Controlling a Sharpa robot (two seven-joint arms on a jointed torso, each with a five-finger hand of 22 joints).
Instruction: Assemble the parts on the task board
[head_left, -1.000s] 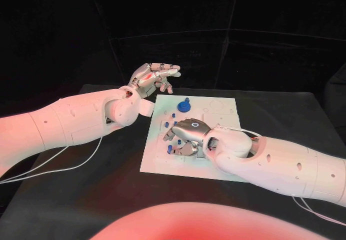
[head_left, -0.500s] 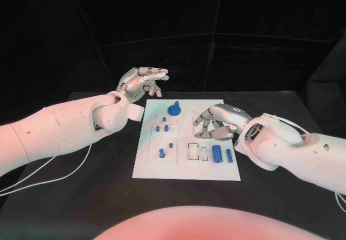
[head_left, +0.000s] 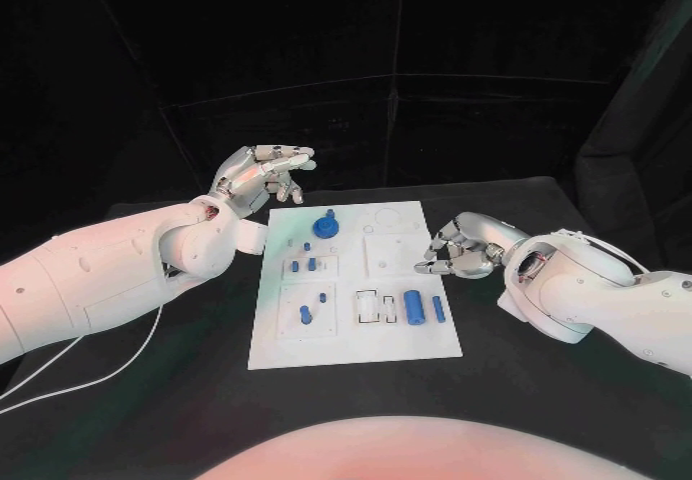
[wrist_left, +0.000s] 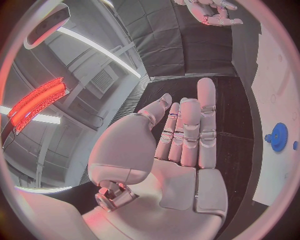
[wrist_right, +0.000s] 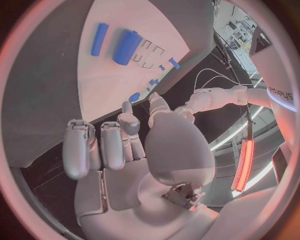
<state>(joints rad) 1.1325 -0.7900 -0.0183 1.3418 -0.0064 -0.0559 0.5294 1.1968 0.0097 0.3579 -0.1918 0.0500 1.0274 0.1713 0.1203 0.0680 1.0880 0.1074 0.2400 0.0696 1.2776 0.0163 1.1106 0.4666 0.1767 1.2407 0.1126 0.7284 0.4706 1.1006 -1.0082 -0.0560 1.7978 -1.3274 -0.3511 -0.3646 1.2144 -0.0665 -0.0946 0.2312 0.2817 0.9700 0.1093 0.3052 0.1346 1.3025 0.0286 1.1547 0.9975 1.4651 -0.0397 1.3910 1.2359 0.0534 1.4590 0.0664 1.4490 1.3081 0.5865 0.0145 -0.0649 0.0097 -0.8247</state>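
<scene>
Table (head_left: 173, 400), black, carries the white task board (head_left: 353, 340) at its middle, lying flat and slightly skewed in the head view. Left arm (head_left: 101, 270) reaches in from the robot's left side and ends at the left hand (head_left: 260, 175), raised above the table just beyond the board's far left corner; its fingers (head_left: 289, 158) are loosely bent and apart and grasp nothing. The left wrist view shows the same hand (wrist_left: 169, 150) with fingers laid nearly straight side by side, palm bare. Right arm (head_left: 606, 290) comes in from the robot's right side, and the right hand (head_left: 464, 250) hovers at the board's right edge with fingers curled inward around nothing, clenched loosely. In the right wrist view that hand (wrist_right: 131, 155) also holds nothing, and the word "sharpa" can just be made out on the white body at the rim.

On the board lie the blue parts: a round knobbed part (head_left: 326, 226) near the far edge, a thick cylinder (head_left: 414, 306) and a thin rod (head_left: 438, 309) close to the right side, and small pegs (head_left: 303, 264) to the left.
</scene>
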